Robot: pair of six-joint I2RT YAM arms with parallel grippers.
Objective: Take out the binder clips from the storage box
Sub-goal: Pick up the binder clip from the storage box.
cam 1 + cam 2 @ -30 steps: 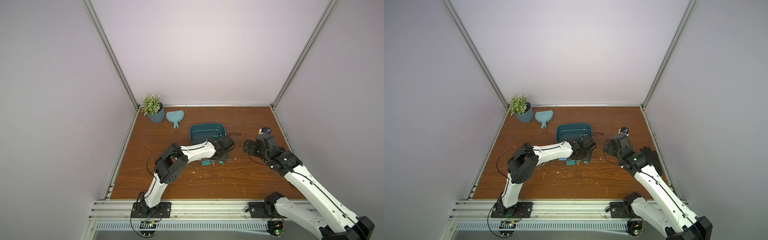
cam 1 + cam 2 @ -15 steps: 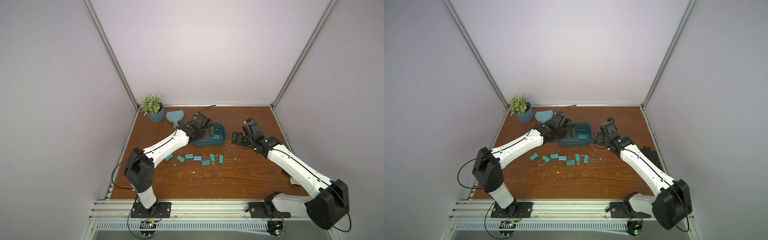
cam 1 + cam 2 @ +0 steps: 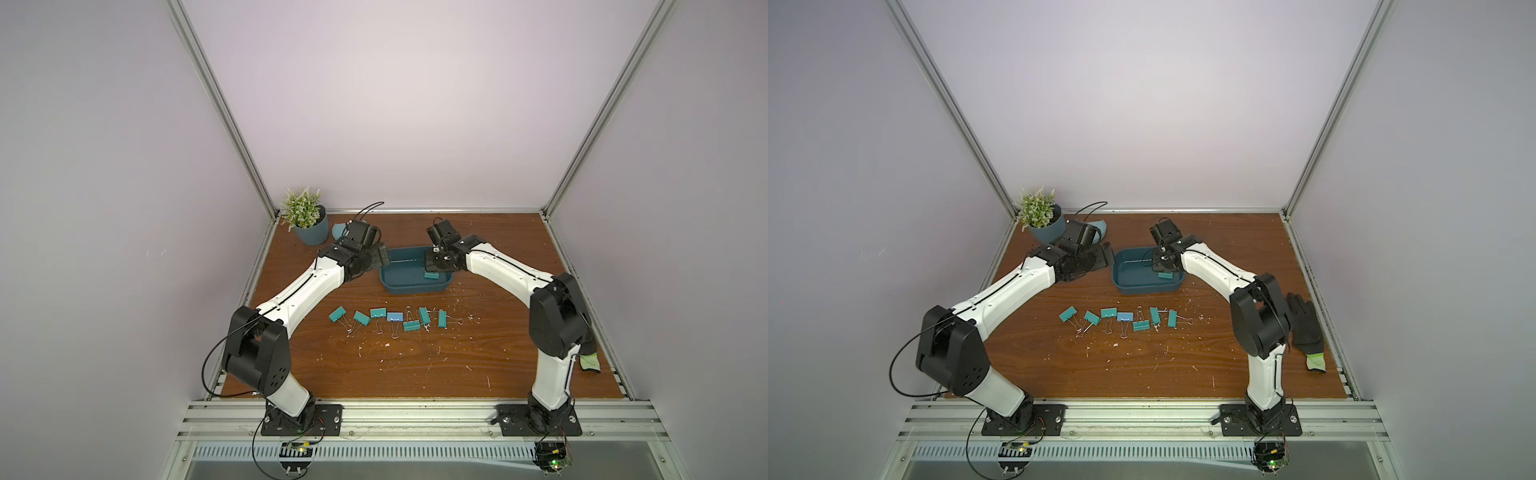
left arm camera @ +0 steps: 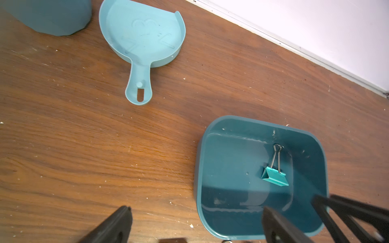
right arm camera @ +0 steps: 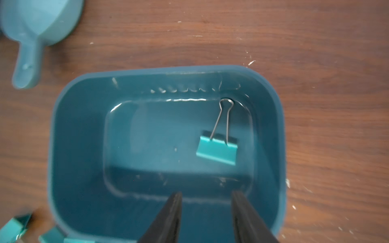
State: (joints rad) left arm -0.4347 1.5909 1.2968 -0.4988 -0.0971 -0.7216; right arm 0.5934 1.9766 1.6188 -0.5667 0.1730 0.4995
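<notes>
Glossy plastic storage box (image 5: 63,147), metal-handled binder clips (image 3: 395,317), scuffed wood-grain table (image 5: 315,42).

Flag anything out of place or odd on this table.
A black glove with a green cuff lies at the tabletop's right edge, unrelated to the task. White flecks litter the wood. One binder clip lies in the storage box.

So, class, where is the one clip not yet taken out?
In both top views the clip lies inside the box, near its right end, close by the right hand.
</notes>
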